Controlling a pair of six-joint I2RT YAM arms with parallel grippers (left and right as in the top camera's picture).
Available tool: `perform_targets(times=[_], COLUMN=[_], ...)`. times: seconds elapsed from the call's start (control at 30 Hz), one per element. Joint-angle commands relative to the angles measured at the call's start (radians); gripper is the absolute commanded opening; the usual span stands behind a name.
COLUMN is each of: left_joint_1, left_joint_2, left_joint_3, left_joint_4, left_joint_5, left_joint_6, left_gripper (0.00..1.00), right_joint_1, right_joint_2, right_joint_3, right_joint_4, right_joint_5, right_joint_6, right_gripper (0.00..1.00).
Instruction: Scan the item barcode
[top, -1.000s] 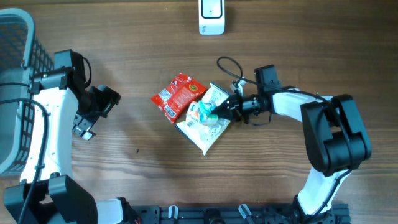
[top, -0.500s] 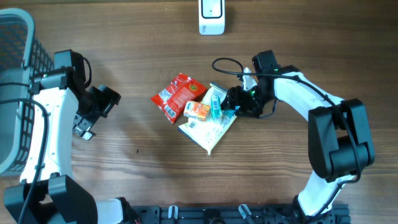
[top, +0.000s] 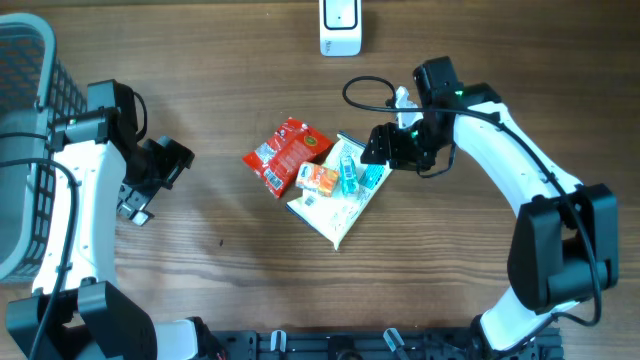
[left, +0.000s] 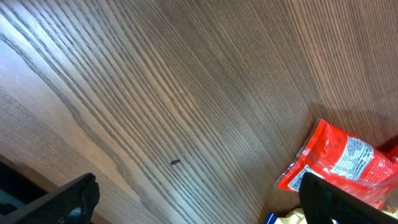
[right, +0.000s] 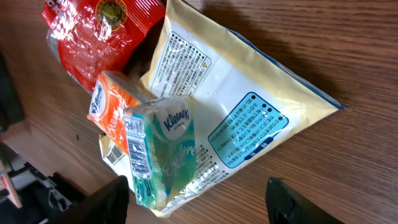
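A teal Kleenex tissue pack (top: 347, 173) (right: 163, 155) lies on a cream pouch (top: 338, 208) (right: 239, 102), beside an orange pack (top: 318, 178) (right: 112, 111). A red packet (top: 288, 153) (right: 99, 28) (left: 343, 163) touches them on the left. My right gripper (top: 379, 149) (right: 196, 211) hovers open just right of the tissue pack, holding nothing. My left gripper (top: 165, 165) (left: 202, 208) is open over bare table, well left of the pile. A white scanner (top: 340, 26) stands at the table's far edge.
A grey mesh basket (top: 20, 150) stands at the left edge behind my left arm. A black cable (top: 362, 98) loops off my right wrist above the pile.
My right gripper opened and let go of the tissue pack, then drew back up and to the right. The pack now rests on the pouch. The left arm has not moved.
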Motion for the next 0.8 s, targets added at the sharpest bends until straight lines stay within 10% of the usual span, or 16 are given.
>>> perform_targets(times=[0.0, 0.27, 0.47, 0.77], left_joint_1=[0.003, 0.003, 0.003, 0.003], left_joint_2=[0.0, 0.0, 0.0, 0.0], left_joint_3=[-0.001, -0.001, -0.001, -0.001], left_joint_4=[0.0, 0.0, 0.0, 0.001], left_joint_5=[0.008, 0.008, 0.008, 0.008], left_joint_6=[-0.01, -0.01, -0.01, -0.01], left_gripper=[1.0, 1.0, 1.0, 1.0], right_joint_1=[-0.003, 0.063, 0.183, -0.022], right_joint_2=[-0.041, -0.286, -0.292, -0.411], right_joint_3=[0.024, 0.002, -0.238, -0.259], right_joint_4=[-0.025, -0.148, 0.031, 0.051], right_joint_5=[0.031, 0.137, 0.218, 0.201], right_joint_6=[-0.058, -0.101, 0.124, 0.116], right_gripper=[0.7, 0.71, 0.75, 0.76])
